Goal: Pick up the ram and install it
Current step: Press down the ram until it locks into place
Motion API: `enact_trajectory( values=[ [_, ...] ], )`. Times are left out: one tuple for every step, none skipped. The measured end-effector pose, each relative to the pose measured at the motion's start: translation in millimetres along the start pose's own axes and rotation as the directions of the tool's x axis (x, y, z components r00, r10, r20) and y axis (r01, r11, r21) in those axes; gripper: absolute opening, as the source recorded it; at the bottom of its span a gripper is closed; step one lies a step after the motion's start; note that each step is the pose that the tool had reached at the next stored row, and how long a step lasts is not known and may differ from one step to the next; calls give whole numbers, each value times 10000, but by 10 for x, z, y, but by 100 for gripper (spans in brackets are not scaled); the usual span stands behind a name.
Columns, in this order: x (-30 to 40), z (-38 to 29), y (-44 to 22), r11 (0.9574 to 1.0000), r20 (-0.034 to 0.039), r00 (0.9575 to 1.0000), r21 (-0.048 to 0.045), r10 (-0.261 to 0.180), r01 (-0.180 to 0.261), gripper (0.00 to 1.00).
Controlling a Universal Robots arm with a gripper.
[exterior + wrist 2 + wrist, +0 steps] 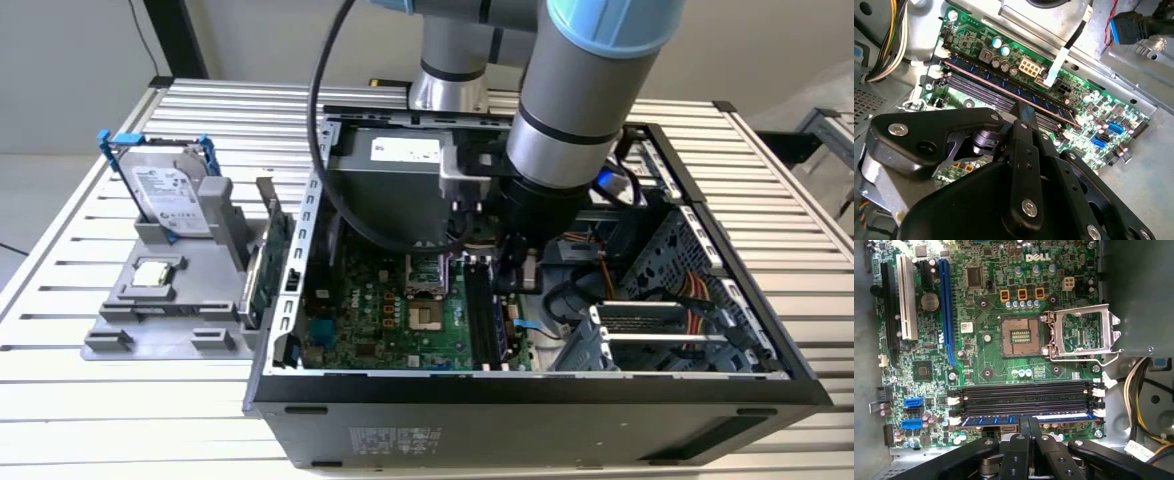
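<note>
Black fingers (pixel 1029 432) of my gripper (pixel 1021 112) press together on the ram (pixel 1026 418), closed and pushing on its top edge. I see the ram sitting in a slot on the green board (pixel 989 347), inside the open computer case (pixel 534 400).

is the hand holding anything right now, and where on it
The hand holds nothing: its closed fingertips push on the ram at the middle of its upper edge; the stick sits in a motherboard slot.
</note>
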State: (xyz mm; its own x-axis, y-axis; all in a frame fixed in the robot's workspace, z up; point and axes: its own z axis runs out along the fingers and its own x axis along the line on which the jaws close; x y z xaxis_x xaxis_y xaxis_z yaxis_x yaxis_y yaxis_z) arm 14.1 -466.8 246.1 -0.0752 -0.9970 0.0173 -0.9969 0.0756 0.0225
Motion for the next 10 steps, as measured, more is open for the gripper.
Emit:
enact_trajectory(
  values=[
    [-1,0,0,10000,-1,10000,0,-64,64,0],
    [-2,0,0,9999,-3,9999,1,-123,123,0],
    [-4,0,0,9998,-4,9998,2,-179,179,0],
    [-5,0,0,9997,-5,9997,3,-227,227,0],
    [-6,0,1,9996,-5,9996,3,-267,267,0],
    [-7,0,1,9995,-7,9995,4,-301,301,0],
    [-8,0,1,9994,-7,9994,4,-332,332,0],
    [-9,0,1,9993,-8,9993,6,-365,365,0],
    [-9,0,1,9992,-9,9992,6,-396,396,0],
    [-10,0,1,9991,-10,9991,6,-427,427,0]
  ],
)
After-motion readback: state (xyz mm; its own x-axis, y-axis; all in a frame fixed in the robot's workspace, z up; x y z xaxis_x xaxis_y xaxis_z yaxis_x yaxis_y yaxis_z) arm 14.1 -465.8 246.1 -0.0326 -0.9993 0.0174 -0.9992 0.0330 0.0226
